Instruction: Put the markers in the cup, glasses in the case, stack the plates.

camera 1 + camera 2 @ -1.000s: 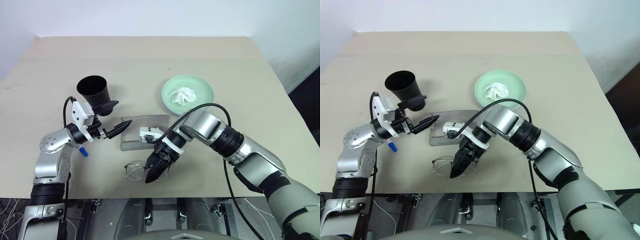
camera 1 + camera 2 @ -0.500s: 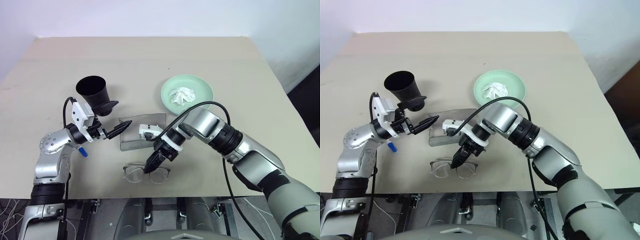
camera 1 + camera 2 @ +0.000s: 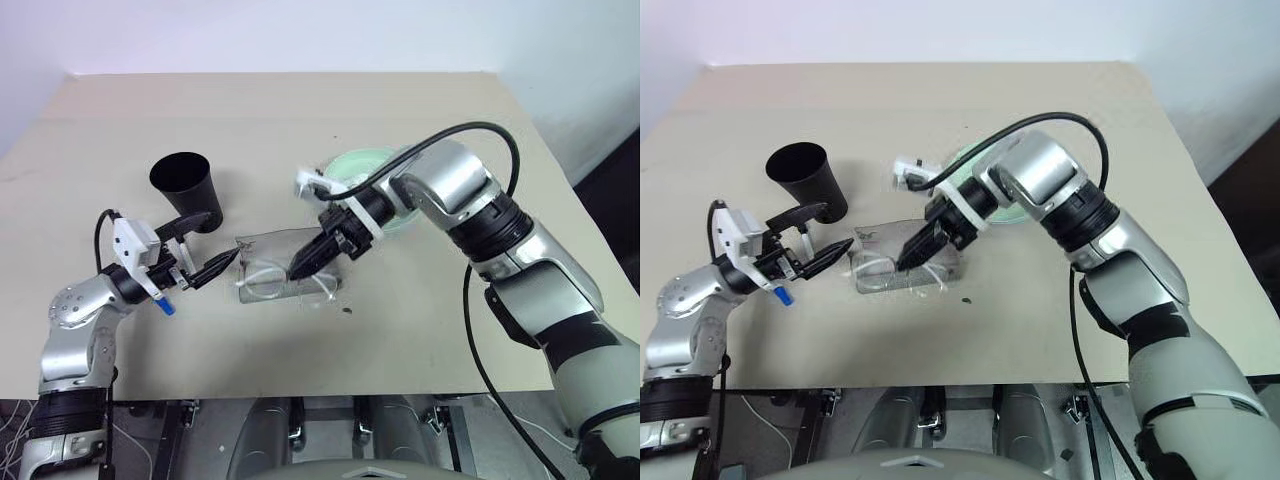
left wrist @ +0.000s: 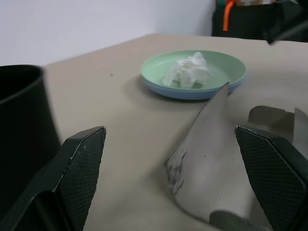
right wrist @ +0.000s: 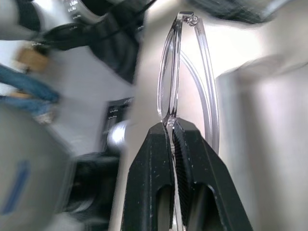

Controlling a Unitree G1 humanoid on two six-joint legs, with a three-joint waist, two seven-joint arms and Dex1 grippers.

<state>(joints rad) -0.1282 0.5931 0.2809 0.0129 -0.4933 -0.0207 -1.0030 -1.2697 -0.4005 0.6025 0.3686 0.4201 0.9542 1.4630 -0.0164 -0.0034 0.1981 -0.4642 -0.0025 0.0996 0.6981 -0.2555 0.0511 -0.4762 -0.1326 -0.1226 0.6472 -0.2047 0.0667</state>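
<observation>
The right gripper [image 3: 303, 266] is pinched tight on the frame of the glasses [image 3: 268, 283], holding them over the open grey case [image 3: 285, 262] at the centre of the frame. At left centre, the left gripper [image 3: 208, 258] stands with its fingers spread wide, holding nothing, its tips near the case's left end. The black cup [image 3: 187, 188] stands upright just above it. A blue-capped marker [image 3: 167, 307] lies beside the left wrist. The green plate [image 4: 192, 74] holds a crumpled tissue [image 4: 187, 69].

cup [image 3: 186, 186] left of case [image 3: 290, 265], glasses [image 3: 268, 282] over case, plates [image 3: 352, 165] right
</observation>
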